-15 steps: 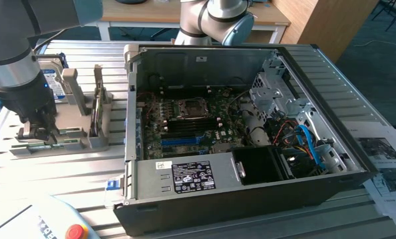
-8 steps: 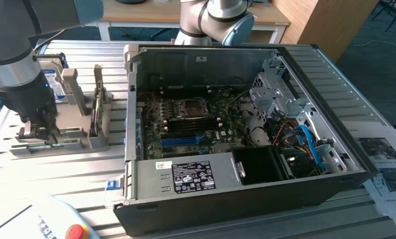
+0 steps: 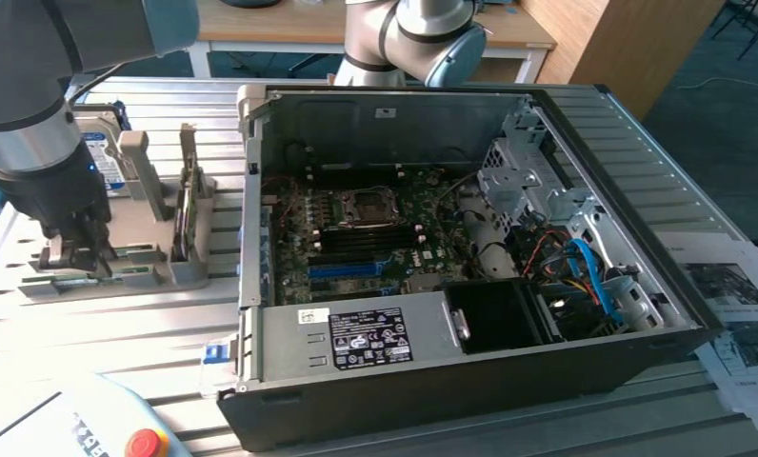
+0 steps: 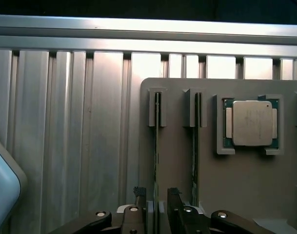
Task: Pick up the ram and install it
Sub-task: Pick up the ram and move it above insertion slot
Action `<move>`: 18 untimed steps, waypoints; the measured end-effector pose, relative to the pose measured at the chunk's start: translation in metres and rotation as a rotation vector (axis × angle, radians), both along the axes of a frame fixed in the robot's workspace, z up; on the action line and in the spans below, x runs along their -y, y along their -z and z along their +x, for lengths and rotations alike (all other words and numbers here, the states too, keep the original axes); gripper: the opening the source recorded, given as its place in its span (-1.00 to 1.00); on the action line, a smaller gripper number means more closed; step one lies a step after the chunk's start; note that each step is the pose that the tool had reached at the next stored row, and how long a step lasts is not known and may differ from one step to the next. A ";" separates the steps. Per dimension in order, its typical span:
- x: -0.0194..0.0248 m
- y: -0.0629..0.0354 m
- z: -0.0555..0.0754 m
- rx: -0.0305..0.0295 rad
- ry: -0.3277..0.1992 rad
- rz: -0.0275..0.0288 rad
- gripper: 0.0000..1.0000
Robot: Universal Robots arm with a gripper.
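Two green sticks stand on edge in the grey holder (image 4: 177, 165), which rests on the ribbed aluminium table (image 4: 89, 146). The ram (image 4: 158, 146) sits in the slot nearest the holder's outer edge. The second stick (image 4: 196, 146) is just beside it, one slot further in. Further in again, the processor (image 4: 251, 123) lies flat in its square recess of the holder.

The gripper (image 4: 157, 210) is over the middle of the ram. Its fingers (image 4: 140, 202) are spread to either side of the stick, with a sliver of gap on each side, so nothing is clamped.

In the exterior view the arm reaches down onto the holder at the exterior view's left. The hard drive (image 3: 100, 157) stands upright at the holder's far end. To the exterior view's right of the holder, just beside it, lies the computer case (image 3: 481, 371) with its side off. The motherboard (image 3: 367, 233) is exposed inside. Well beyond the holder, past the case, printed papers (image 3: 741, 314) lie on the table.
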State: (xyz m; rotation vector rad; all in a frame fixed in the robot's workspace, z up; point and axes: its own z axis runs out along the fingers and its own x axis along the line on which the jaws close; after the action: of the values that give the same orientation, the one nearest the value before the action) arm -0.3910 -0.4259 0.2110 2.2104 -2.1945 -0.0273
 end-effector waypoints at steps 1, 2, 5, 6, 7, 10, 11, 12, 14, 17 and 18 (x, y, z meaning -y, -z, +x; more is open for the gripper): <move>0.0000 0.0011 0.000 0.0000 0.000 0.0001 -0.38; 0.0000 0.0021 0.000 0.0001 -0.001 0.0001 -0.38; 0.0000 0.0025 0.000 -0.0002 -0.001 -0.0001 -0.38; 0.0000 0.0025 0.000 -0.0002 -0.001 0.0000 -0.38; 0.0000 0.0026 0.000 0.0000 -0.001 0.0000 -0.38; -0.0001 0.0029 0.000 0.0002 -0.001 0.0002 -0.38; -0.0002 0.0031 0.000 0.0003 -0.001 0.0002 -0.38; -0.0004 0.0033 0.000 0.0002 -0.001 0.0003 -0.38; -0.0005 0.0035 0.001 0.0002 -0.001 0.0004 -0.38; -0.0005 0.0034 0.001 -0.0001 -0.001 0.0002 -0.38; -0.0005 0.0035 0.001 0.0000 -0.001 0.0003 -0.38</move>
State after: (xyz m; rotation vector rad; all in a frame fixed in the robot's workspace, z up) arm -0.3903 -0.4254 0.2075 2.2117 -2.1935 -0.0276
